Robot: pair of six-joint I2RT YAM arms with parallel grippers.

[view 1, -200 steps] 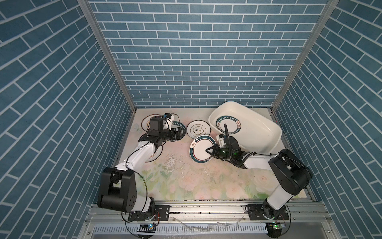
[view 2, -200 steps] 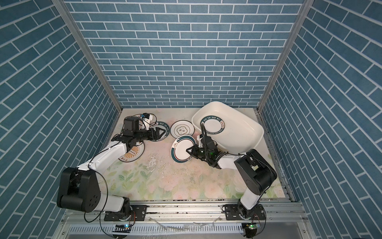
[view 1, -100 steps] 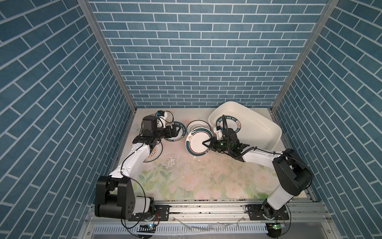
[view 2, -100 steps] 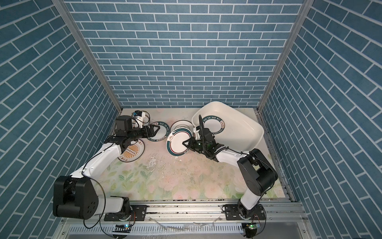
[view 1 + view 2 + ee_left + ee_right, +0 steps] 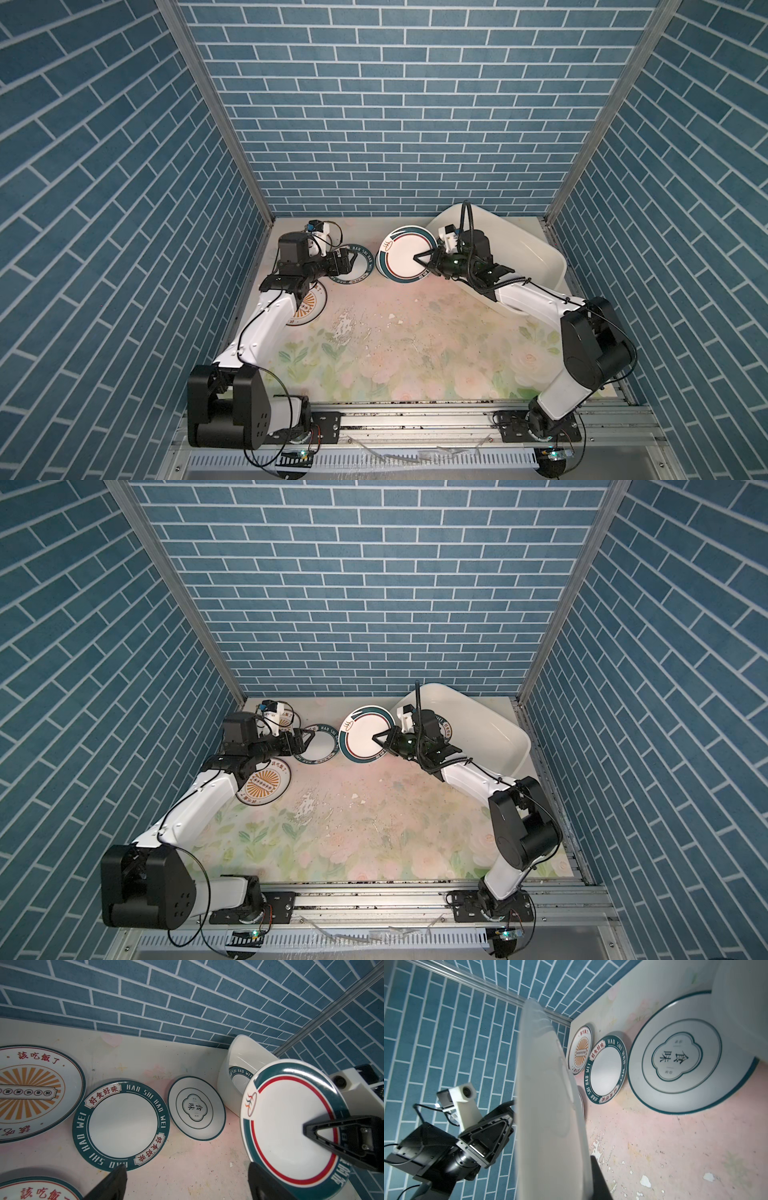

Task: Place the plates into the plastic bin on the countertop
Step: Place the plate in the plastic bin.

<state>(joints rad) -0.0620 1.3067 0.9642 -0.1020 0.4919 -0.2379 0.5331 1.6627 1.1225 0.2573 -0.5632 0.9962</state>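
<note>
– The plates [image 5: 121, 1125], starting from the left: which lies where?
– Two sunburst plates [image 5: 31, 1093] lie flat on the countertop [image 5: 395, 345], both to the left of the left gripper [image 5: 348, 262] and back from its tips. In a top view the nearer one [image 5: 264, 785] is partly under that arm.
– And that gripper's jaws?
– Spread wide, with nothing between them. The lettered plate [image 5: 121, 1125], dark green at the rim, lies flat just ahead of them. Its near rim is well below the fingertips [image 5: 116, 1178]; they do not touch.
– Beyond it?
– The quatrefoil plate [image 5: 196, 1108] lies flat just beside the lettered one, farther out in front of the left jaws. In both top views the lifted plate hides it.
– The lifted plate?
– The ringed plate [image 5: 401, 262] is white with a partial green ring and a thin red line. It stands steeply tilted, its face turned toward the left arm. The right gripper [image 5: 424, 259] pinches it at the rim: one finger [image 5: 332, 1140] lies across the face and the other [image 5: 600, 1180] presses on the back.
– And the bin?
– The plastic bin [image 5: 528, 249] sits behind the right jaws, partly under that arm's wrist. A second green-lettered plate [image 5: 239, 1073] lies inside it. The quatrefoil plate lies just beside the bin's end wall.
</note>
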